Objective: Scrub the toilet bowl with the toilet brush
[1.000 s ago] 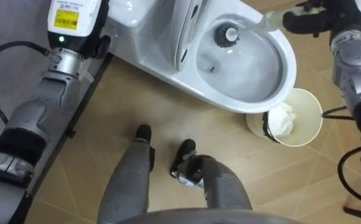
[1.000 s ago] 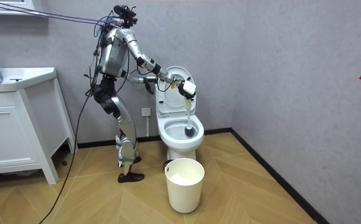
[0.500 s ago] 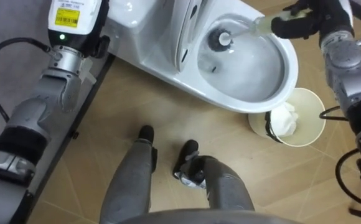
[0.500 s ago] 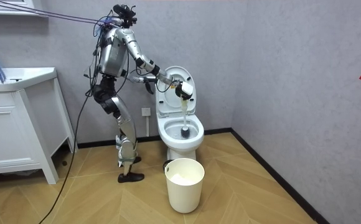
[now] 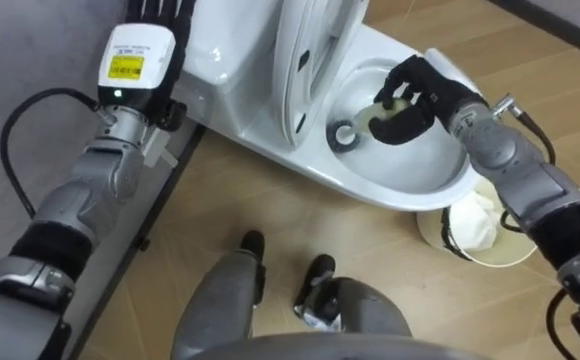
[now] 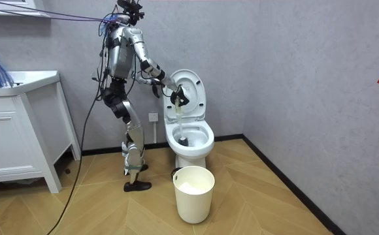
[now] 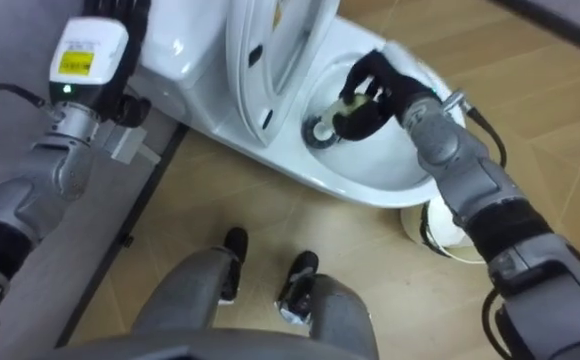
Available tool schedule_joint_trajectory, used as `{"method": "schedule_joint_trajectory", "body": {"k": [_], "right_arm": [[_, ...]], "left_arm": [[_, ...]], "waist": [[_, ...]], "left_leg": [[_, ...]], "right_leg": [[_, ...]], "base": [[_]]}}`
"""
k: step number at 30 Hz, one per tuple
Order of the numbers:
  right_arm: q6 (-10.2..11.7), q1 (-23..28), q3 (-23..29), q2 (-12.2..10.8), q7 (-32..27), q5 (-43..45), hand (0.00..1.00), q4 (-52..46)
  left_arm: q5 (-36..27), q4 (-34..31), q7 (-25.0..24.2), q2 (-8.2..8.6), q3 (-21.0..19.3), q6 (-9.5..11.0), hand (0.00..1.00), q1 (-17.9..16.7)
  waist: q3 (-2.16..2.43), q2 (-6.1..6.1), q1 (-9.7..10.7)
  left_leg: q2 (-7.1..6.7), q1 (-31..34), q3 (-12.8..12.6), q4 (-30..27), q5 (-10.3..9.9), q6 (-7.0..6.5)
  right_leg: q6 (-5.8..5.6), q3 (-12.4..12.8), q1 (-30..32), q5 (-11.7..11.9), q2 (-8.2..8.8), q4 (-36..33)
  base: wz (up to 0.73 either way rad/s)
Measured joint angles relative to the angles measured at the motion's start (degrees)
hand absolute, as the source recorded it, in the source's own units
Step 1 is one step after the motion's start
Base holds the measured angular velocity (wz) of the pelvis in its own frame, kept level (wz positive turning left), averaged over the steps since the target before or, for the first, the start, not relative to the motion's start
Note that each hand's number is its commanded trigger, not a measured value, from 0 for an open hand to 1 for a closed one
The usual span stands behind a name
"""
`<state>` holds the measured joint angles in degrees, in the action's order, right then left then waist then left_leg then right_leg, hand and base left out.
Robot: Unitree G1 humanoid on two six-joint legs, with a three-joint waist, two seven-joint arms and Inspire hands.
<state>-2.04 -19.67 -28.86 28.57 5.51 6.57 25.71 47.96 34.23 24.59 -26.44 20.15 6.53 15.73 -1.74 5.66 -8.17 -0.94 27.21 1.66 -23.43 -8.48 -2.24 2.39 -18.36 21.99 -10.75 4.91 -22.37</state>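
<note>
White toilet (image 5: 410,185), lid (image 5: 305,50) up, against grey wall on wood floor (image 5: 270,210). Right hand (image 5: 415,95) clamped round brush (image 5: 344,135) handle over bowl, brush head down inside at bowl's left. Left hand (image 5: 160,12) by cistern, fingers straight, holding nothing. Yellow label (image 5: 130,65) on left wrist, print too small to read. Cream bin (image 6: 194,196) near right of toilet.

- Right hand (image 5: 417,92) is over the toilet (image 5: 270,110) bowl, fingers curled round the pale brush (image 5: 344,134) handle.
- Brush head sits low in the bowl, close to the raised seat (image 5: 308,50).
- Left hand (image 5: 156,14) is at the top edge, beside the tank.
- Bin (image 5: 438,238) with white liner stands just beside the bowl's front.
</note>
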Motion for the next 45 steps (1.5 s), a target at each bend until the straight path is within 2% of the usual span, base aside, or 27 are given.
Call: {"method": "schedule_joint_trajectory", "body": {"k": [3,5,6,7,9,13,15,18,20,23,26,28,31,33,36,40,41,45], "right_arm": [[0.0,3.7,1.4,0.3,2.8,0.0,1.0,-2.8],[0.0,6.5,2.2,1.1,4.0,0.0,1.0,-5.0],[0.0,8.2,3.3,1.3,4.7,0.0,1.0,-6.3],[0.0,8.9,3.8,1.3,4.9,0.0,1.0,-6.6],[0.0,11.8,6.1,0.6,6.2,0.2,1.0,-8.1],[-0.1,16.6,10.1,0.0,8.8,0.3,1.0,-12.1],[-0.1,20.8,12.7,0.2,10.2,0.3,1.0,-16.5],[-0.5,24.5,15.3,0.2,11.5,0.3,1.0,-19.8],[-0.5,26.8,16.8,-0.1,11.9,0.3,1.0,-21.0],[-0.5,27.6,18.6,-0.4,13.0,0.3,1.0,-21.6],[-0.6,28.2,20.5,-1.9,13.8,0.3,1.0,-23.5],[-0.6,29.6,21.5,-2.6,14.2,0.3,1.0,-25.0],[-0.6,30.6,24.0,-4.2,14.7,0.3,1.0,-25.1],[-0.6,31.5,27.7,-5.9,14.6,0.0,1.0,-25.1],[-0.6,31.6,30.0,-6.8,14.2,0.1,1.0,-26.7],[-0.5,31.6,31.8,-6.8,13.3,0.0,1.0,-28.7],[-0.5,31.6,32.6,-6.9,13.2,0.1,1.0,-29.5],[-0.5,31.7,36.7,-6.9,13.0,-0.6,1.0,-31.4]], "left_arm": [[0.0,0.5,-1.5,0.03,-1.6,0.1,0.0,-2.6],[-0.2,0.4,-1.8,-0.16,-2.1,0.1,0.0,-4.6],[-0.4,0.4,-1.6,-0.24,-2.2,0.1,0.0,-5.7],[-0.4,0.4,-1.6,-0.19,-2.3,0.0,0.0,-6.1],[-0.5,-0.1,-1.9,0.25,-4.0,0.0,0.0,-9.5],[-0.4,-1.3,-3.3,1.18,-6.8,0.0,0.0,-13.6],[-0.5,-3.2,-3.7,2.21,-8.5,-0.3,0.0,-17.3],[-1.2,-3.9,-3.5,4.31,-10.0,-0.4,0.0,-20.5],[-1.6,-4.0,-3.5,4.6,-10.4,-0.1,0.0,-22.4],[-5.2,-5.1,-2.9,4.78,-12.0,0.7,0.0,-26.9],[-8.5,-5.0,-2.2,5.41,-13.6,1.2,0.0,-30.9],[-12.0,-3.1,-2.3,6.34,-14.4,1.4,0.0,-32.8],[-16.4,5.7,-3.4,8.5,-15.9,-0.9,0.0,-36.4],[-20.2,10.5,-5.8,11.08,-17.8,-1.9,0.0,-39.4],[-25.3,16.5,-9.0,12.42,-19.8,-2.0,0.0,-40.5],[-26.5,20.9,-12.0,12.76,-23.6,-2.1,0.0,-41.5],[-27.5,22.0,-12.9,13.05,-24.6,-2.3,0.0,-41.6],[-28.4,26.9,-16.6,14.13,-26.8,-3.0,0.0,-42.0]], "waist": [[0.29,-0.03,0.1],[0.82,-0.02,0.3],[0.93,-0.04,0.6],[1.03,-0.01,0.6],[1.57,-0.02,0.5],[1.64,-0.19,0.9],[1.67,-0.46,0.9],[1.89,-1.35,0.6],[1.93,-1.99,0.6],[1.96,-2.52,0.5],[1.96,-2.55,0.2],[1.96,-2.54,-0.1],[1.85,-2.45,0.0],[1.8,-2.39,0.3],[1.65,-2.38,0.2],[1.52,-2.48,-0.2],[1.41,-2.85,0.0],[1.53,-2.68,0.6]], "left_leg": [[0.36,-3.8,-0.1,1.2,-0.4,0.53],[0.58,-5.2,0.0,1.7,-0.7,0.77],[0.67,-6.0,-0.1,2.1,-0.7,0.81],[0.72,-6.4,-0.2,2.3,-0.7,0.82],[1.01,-8.9,-1.4,3.7,-0.7,0.89],[1.11,-12.9,-1.6,5.3,-1.0,1.29],[1.13,-15.5,-1.7,6.5,-1.1,1.51],[1.14,-18.2,-2.0,8.5,-1.1,1.61],[1.08,-19.9,-2.1,9.3,-1.1,1.62],[1.09,-22.2,-3.2,10.5,-1.1,1.63],[1.17,-23.7,-3.3,10.8,-1.1,1.63],[1.2,-24.6,-3.3,10.8,-1.2,1.77],[1.45,-25.8,-3.2,10.8,-1.8,2.53],[1.51,-25.7,-3.0,10.7,-2.1,2.57],[1.49,-25.7,-3.4,10.7,-2.4,2.54],[1.51,-26.8,-3.3,10.7,-2.5,2.31],[1.65,-26.8,-3.4,10.6,-2.7,2.19],[1.65,-26.9,-3.6,10.3,-3.1,1.96]], "right_leg": [[0.12,-0.4,-4.0,0.0,-0.67,2.1],[0.17,-0.3,-5.7,0.0,-1.06,3.3],[0.21,-0.3,-6.5,0.0,-1.19,3.8],[0.25,-0.2,-6.8,0.0,-1.21,3.8],[0.22,0.7,-8.7,0.0,-1.53,4.7],[0.21,1.1,-12.8,0.1,-2.12,6.8],[0.19,1.1,-15.4,0.1,-2.44,8.3],[0.17,1.2,-17.8,0.0,-2.65,9.9],[0.08,1.3,-19.4,0.0,-2.69,10.4],[0.06,1.9,-21.0,-0.2,-2.79,11.1],[0.12,2.9,-22.3,-0.2,-3.04,11.9],[0.14,2.9,-23.4,-0.3,-3.1,12.5],[0.14,3.7,-24.5,-0.3,-3.55,12.8],[0.14,3.6,-24.6,-0.3,-3.64,12.9],[0.13,3.7,-24.5,-0.7,-3.58,12.7],[-0.09,4.0,-25.1,-0.9,-3.57,12.6],[-0.19,4.0,-25.1,-1.1,-3.5,12.4],[-0.47,4.1,-25.0,-1.5,-3.18,11.4]], "base": [[-0.06],[-0.02],[0.0],[-0.06],[-0.2],[-0.06],[0.0],[-0.02],[-0.05],[-0.18],[-0.14],[-0.06],[-0.14],[0.03],[0.1],[0.05],[0.0],[-0.02]]}}
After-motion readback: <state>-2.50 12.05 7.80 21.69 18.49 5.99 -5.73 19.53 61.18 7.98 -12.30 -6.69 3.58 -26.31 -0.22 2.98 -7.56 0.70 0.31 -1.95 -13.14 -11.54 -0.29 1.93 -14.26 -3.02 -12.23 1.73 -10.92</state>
